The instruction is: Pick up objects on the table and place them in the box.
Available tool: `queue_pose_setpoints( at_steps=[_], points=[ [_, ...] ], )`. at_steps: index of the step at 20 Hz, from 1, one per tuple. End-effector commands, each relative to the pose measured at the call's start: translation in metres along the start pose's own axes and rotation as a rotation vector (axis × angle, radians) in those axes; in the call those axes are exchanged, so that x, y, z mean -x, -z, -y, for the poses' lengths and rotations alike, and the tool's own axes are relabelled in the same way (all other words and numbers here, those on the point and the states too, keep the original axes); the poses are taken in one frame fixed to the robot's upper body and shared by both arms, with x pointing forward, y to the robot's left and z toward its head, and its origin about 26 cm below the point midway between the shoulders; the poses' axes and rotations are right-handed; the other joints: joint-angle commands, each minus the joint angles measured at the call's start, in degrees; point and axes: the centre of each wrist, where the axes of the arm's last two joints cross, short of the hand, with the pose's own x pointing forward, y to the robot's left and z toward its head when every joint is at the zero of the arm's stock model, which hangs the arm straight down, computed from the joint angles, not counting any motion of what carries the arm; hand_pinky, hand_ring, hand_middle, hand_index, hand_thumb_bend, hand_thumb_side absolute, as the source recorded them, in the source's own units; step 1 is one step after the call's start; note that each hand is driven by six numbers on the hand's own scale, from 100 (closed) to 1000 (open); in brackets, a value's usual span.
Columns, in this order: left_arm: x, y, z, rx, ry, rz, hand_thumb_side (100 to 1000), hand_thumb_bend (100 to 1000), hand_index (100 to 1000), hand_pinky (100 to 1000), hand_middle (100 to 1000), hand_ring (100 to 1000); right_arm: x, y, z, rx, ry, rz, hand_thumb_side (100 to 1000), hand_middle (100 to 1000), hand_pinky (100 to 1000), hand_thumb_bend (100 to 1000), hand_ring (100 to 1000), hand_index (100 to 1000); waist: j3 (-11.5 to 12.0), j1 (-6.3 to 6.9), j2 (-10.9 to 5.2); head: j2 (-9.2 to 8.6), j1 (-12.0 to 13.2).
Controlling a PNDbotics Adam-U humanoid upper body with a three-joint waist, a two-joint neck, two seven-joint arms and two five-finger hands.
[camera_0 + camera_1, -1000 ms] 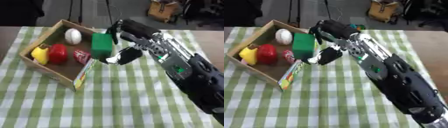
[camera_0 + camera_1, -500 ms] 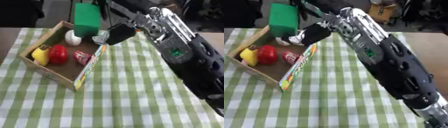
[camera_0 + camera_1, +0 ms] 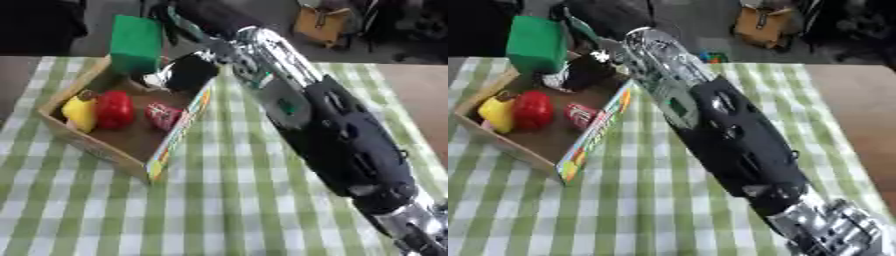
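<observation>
One green block [image 3: 136, 44], one box [image 3: 105, 150], and inside it one yellow item [image 3: 78, 111], one red pepper-like item [image 3: 115, 108] and one small red packet [image 3: 163, 115] are showing. The right robot hand [image 3: 179, 47] is reaching from the lower right across the checked worktop [image 3: 236, 200], arm stretched long, and is hovering over the box's far end. Its fingers are curling round the green block, which is hanging upright just left of the palm, above the box's far corner. The three boxed items are lying below and left of the robot hand, side by side.
</observation>
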Motion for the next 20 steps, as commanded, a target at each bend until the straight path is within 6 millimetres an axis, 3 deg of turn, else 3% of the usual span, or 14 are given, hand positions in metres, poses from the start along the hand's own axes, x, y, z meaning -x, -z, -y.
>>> queue_pose_setpoints(
  at_steps=[1,11,20],
  points=[
    [-0.004,0.006,0.004,0.009,-0.02,0.025,1000,100,745,733,701,609,-0.001,0.011,-0.007,0.033,-0.026,-0.028,566,414,887,227,715,540,0.16,0.48,-1.26,-0.82,-0.47],
    [-0.004,0.005,0.009,0.012,-0.038,0.019,1000,100,746,734,702,609,-0.003,0.018,-0.075,0.042,-0.071,-0.175,568,411,895,226,716,537,1.29,0.97,-0.83,-1.47,-1.67],
    [-0.004,0.005,0.012,0.019,-0.052,0.019,1000,100,746,735,702,609,-0.005,0.018,-0.101,0.009,-0.139,-0.203,619,454,917,231,755,573,2.17,1.05,-0.53,-1.61,-2.53]
  ],
)
